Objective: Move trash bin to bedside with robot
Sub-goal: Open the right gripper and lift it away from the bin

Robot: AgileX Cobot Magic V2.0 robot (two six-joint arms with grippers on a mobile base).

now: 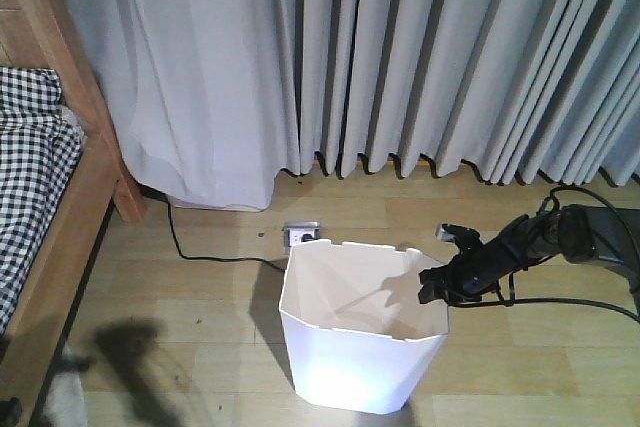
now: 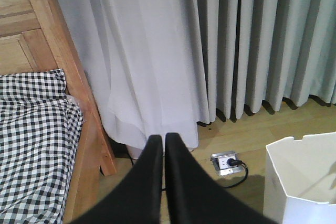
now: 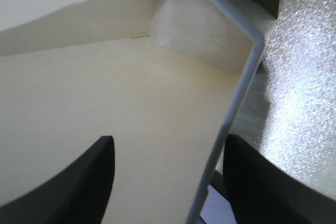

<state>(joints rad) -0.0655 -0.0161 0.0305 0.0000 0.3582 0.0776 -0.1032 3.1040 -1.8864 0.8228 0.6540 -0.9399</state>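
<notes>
The white trash bin stands on the wooden floor, right of the middle in the front view. My right gripper is at its right rim. In the right wrist view this gripper is open, with the thin bin wall between its fingers, one finger inside and one outside. The bed's wooden frame and checked bedding lie at the far left, well apart from the bin. My left gripper is shut and empty, held above the floor near the bed frame. The bin's corner shows at lower right.
Grey curtains hang along the back wall. A floor outlet with a black cable plugged in sits just behind the bin. It also shows in the left wrist view. Wooden floor lies between bin and bed.
</notes>
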